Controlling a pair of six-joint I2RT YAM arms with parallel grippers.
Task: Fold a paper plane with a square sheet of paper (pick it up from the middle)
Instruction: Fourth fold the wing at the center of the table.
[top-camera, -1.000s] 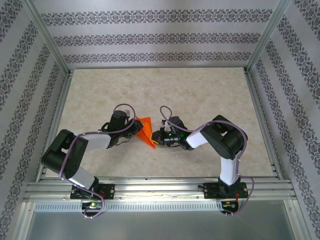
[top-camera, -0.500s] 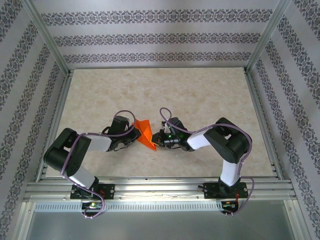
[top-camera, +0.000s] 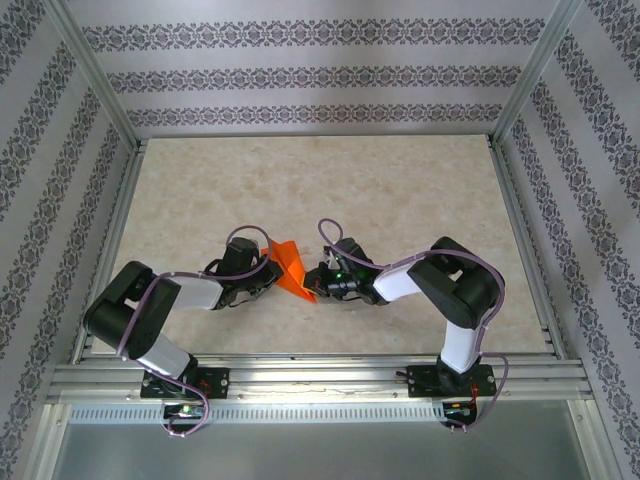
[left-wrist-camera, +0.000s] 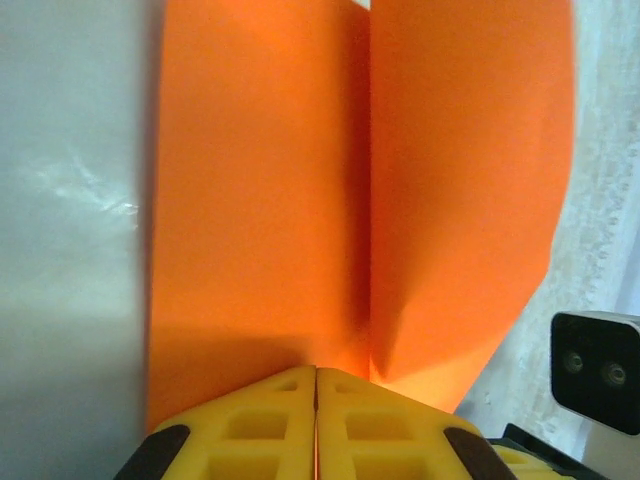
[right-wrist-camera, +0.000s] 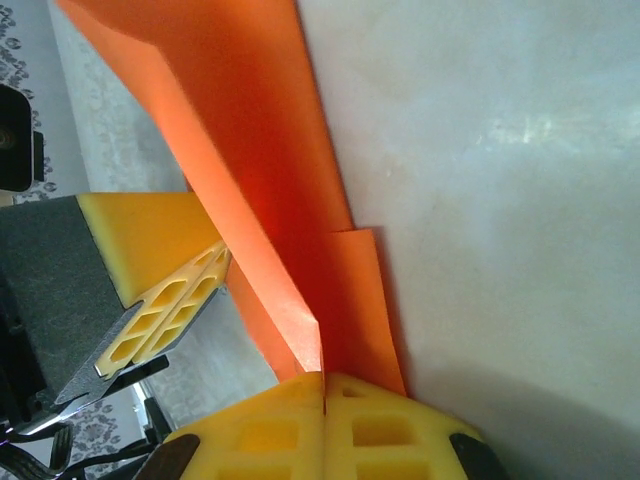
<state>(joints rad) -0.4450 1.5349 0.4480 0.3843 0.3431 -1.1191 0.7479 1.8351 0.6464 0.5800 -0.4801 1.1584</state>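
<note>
One orange sheet (top-camera: 289, 267) is in play, already partly folded, and it lies on the pale counter (top-camera: 400, 190) between the two arms, near the middle of the near half of the counter. The left end effector (left-wrist-camera: 316, 385) has its two yellow fingers pressed together on the sheet's near edge, right at the line where two orange panels meet. This looks like a deliberate press near the centre crease, so that the fold is set hard and the wings fall evenly to either side. The right end effector (right-wrist-camera: 323, 385) is clamped on the paper, biting a narrower folded end from the opposite side. With the right grip holding it on the counter, the thin sheet is kept in place and can neither sag nor twist while a crease is worked. In the right wrist view a raised flap runs diagonally away from the fingers, with a short flap lying beside it. How many layers are stacked there is hard to say, since the close view flattens them into one colour. The count is one sheet, two arms and two end effectors of two fingers each, the right one pinching the paper and the left one pressing on it. I judge the plane to be mid-fold, not yet a finished dart.
</note>
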